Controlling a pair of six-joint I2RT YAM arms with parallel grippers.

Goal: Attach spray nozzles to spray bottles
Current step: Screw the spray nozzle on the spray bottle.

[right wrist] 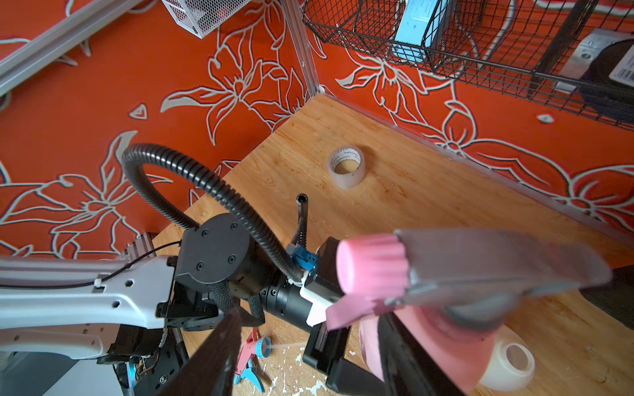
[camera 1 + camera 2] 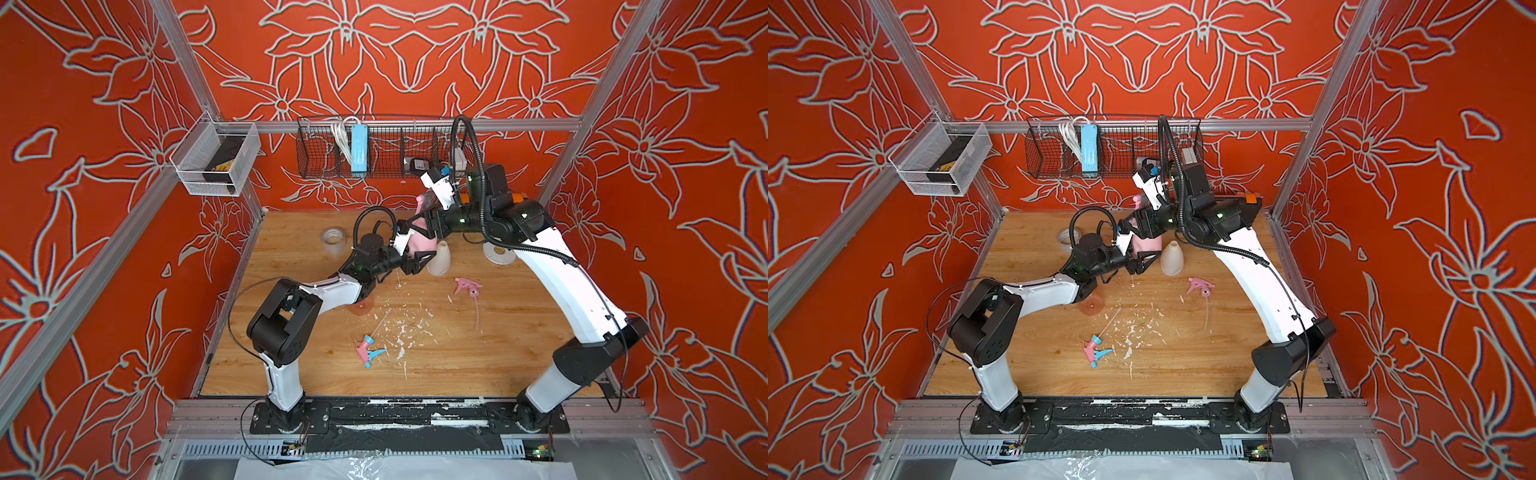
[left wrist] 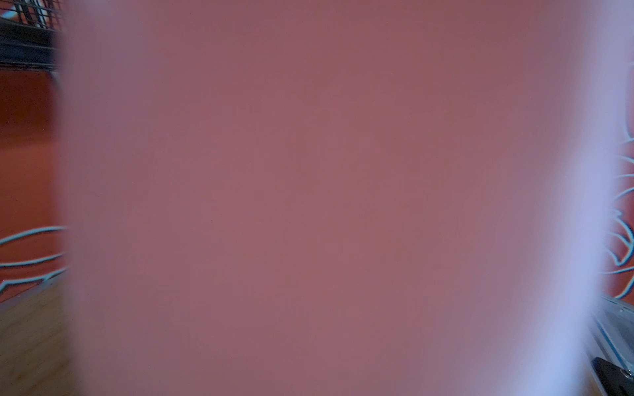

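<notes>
My left gripper [image 2: 417, 257] is shut on the body of the pink spray bottle [image 2: 420, 246], which it holds upright at the back of the table. That bottle fills the left wrist view as a pink blur [image 3: 308, 205]. A pink spray nozzle with a grey top [image 1: 446, 271] sits on its neck. My right gripper [image 1: 308, 315] is open around that nozzle, one finger [image 1: 404, 353] close beside the neck and the other well clear. The white bottle [image 2: 439, 258] stands just right of it. An all-pink nozzle [image 2: 466, 286] and a pink-and-blue nozzle [image 2: 368, 351] lie loose on the wood.
An orange-pink transparent bottle [image 2: 360, 307] lies partly under my left forearm. A tape roll [image 2: 334, 236] sits at the back left and a white roll [image 2: 498, 252] at the back right. White flakes litter the middle of the table. A wire basket [image 2: 386, 149] hangs on the back wall.
</notes>
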